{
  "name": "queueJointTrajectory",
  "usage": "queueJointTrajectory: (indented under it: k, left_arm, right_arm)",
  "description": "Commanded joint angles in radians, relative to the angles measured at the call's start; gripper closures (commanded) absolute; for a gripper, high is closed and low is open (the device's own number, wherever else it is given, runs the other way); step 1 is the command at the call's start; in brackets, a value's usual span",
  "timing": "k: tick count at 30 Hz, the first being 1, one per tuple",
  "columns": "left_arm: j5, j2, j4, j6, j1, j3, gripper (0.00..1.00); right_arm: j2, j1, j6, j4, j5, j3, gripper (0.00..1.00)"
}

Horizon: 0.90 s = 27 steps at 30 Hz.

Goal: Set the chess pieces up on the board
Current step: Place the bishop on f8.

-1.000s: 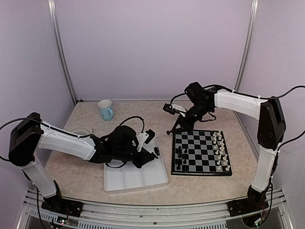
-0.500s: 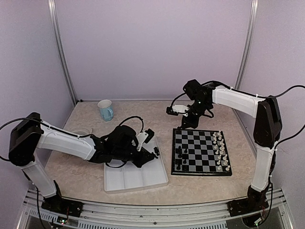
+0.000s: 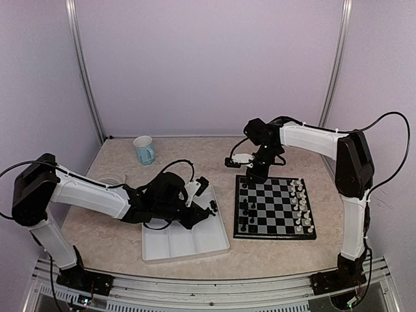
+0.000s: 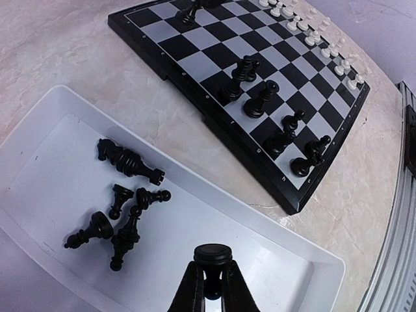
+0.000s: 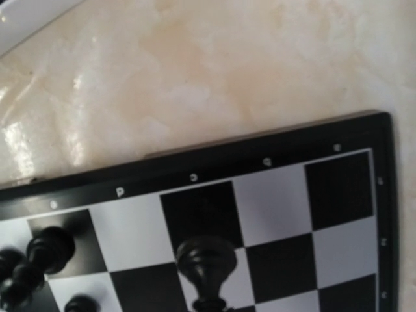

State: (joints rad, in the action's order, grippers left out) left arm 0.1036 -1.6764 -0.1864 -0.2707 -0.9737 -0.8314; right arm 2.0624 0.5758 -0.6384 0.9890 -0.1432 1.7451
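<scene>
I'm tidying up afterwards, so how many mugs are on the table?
1: a pale blue mug stands toward the table's far left, apart from the white tray. Another could be hidden from view.

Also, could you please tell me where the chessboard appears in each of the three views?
Top external: the board lies right of centre, beside the white tray.
Left wrist: the board runs across the upper right, beyond the white tray.
Right wrist: the board's bordered corner fills the lower half.
Shared landmark: the black pieces standing near one edge of the board.
</scene>
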Motion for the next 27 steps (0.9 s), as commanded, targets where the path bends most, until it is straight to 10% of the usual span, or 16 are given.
queueJointTrajectory:
  k: [1,27]
  left_arm:
    - [-0.008,-0.008,-0.018,-0.005,0.010,0.011,0.99]
    - [-0.007,-0.014,-0.036,-0.010,0.013,0.032,0.99]
  right_arm:
    - [0.025,0.018,-0.009,0.033,0.019,0.027,0.99]
    - [0.096,0.036,0.010,0.034,0.040,0.051,0.87]
